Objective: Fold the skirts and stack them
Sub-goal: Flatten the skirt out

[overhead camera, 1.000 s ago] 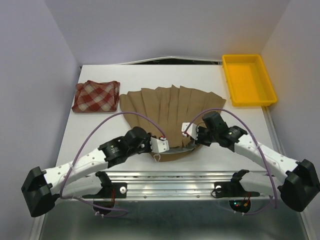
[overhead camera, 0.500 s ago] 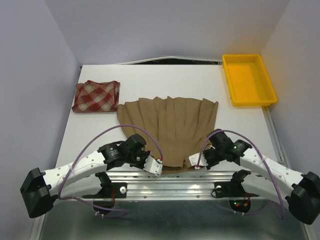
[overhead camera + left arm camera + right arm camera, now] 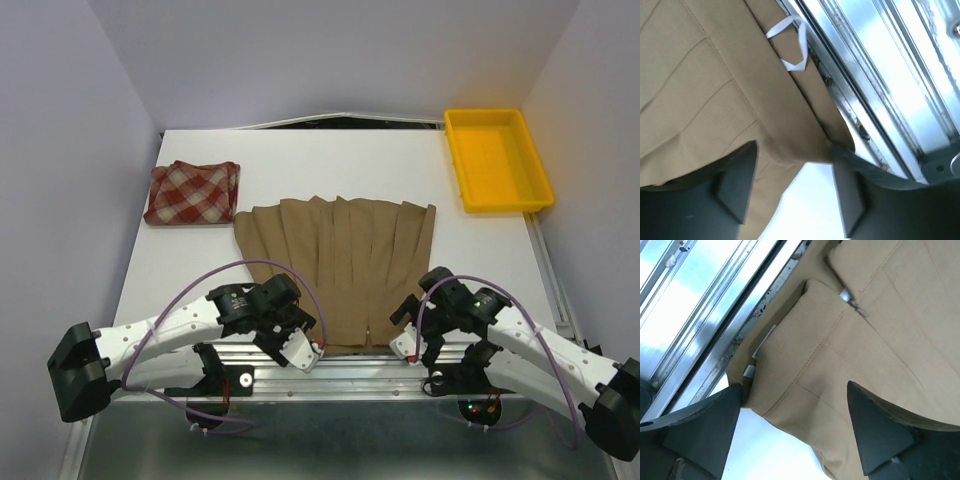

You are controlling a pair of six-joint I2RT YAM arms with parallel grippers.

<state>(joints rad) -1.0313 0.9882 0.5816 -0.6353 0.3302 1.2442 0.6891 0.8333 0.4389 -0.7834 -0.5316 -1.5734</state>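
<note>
Nearest, along the waistband edge of the tan skirt (image 3: 340, 260): a metal rail (image 3: 350, 365), with the waistband lapping just onto it. At the near left corner of that skirt, the left gripper (image 3: 305, 350), fingers (image 3: 735, 185) spread apart over the cloth, pinching nothing. At the near right corner, the right gripper (image 3: 408, 348), fingers (image 3: 880, 440) likewise wide, straddling the waistband end without clamping it. Empty-handed on both sides, then.

Farther out: the tan skirt itself, flat on the table (image 3: 330, 160), pleats fanned, waist on the near side, hem on the far side. Spread and squared, by the look of it, but not yet folded. Beyond its far left corner and just apart from it, the plaid skirt (image 3: 193, 192), already folded into a small square (apparently the finished half of the job). Beyond its far right corner, well apart, a yellow tray (image 3: 505, 206).

Judged roughly halfway: one skirt folded, one laid out ready. Left to do: folding the tan skirt, then stacking the two.

As for writing: none legible anywhere. At the left end of the tan skirt's waistband, a white hanger loop (image 3: 795, 45), blank. At the right end, a small white tag (image 3: 762, 347) tucked under the waistband edge, seen edge-on and unreadable. Close by, a metal zip pull (image 3: 846, 294) with no mark to make out.
</note>
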